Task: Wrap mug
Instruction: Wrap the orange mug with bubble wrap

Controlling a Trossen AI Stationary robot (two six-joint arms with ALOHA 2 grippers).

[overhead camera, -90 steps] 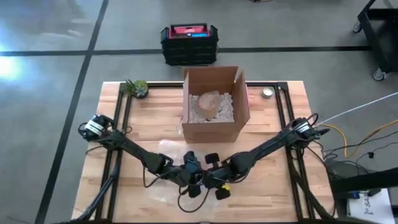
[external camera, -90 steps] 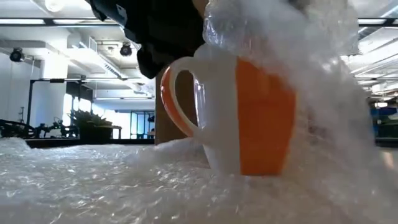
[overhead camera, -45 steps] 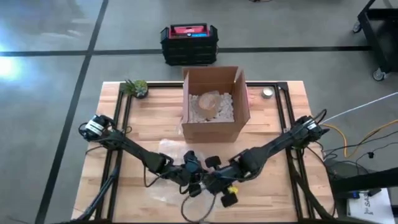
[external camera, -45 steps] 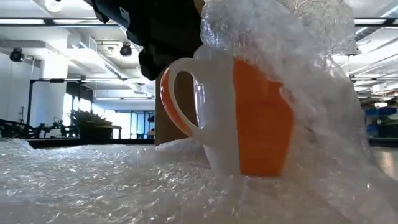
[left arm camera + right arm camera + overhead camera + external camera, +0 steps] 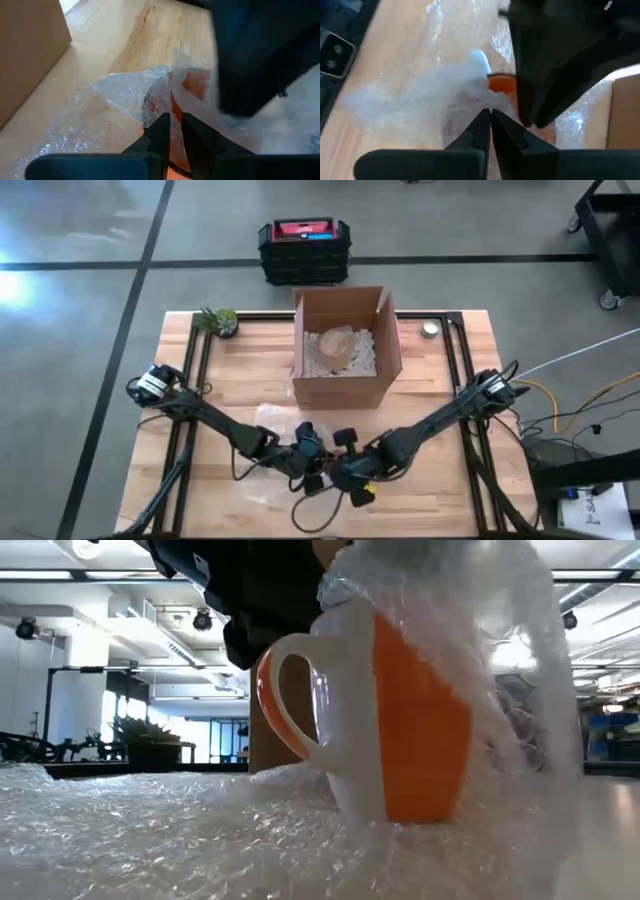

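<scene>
On the wooden bench (image 5: pixel 240 380), the orange mug (image 5: pixel 400 715) stands upright on bubble wrap (image 5: pixel 150 840) between both claws. The left claw (image 5: pixel 171 131) is clenched on the mug's rim, probably steadying it. The right claw (image 5: pixel 490 122), just beside it, is clenched on the wrap, draping it over.

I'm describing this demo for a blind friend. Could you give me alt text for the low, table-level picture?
An orange and white mug stands upright on bubble wrap, with a flap of the wrap draped over its top and far side. A dark robot arm hangs above the handle; an office shows behind.
</scene>
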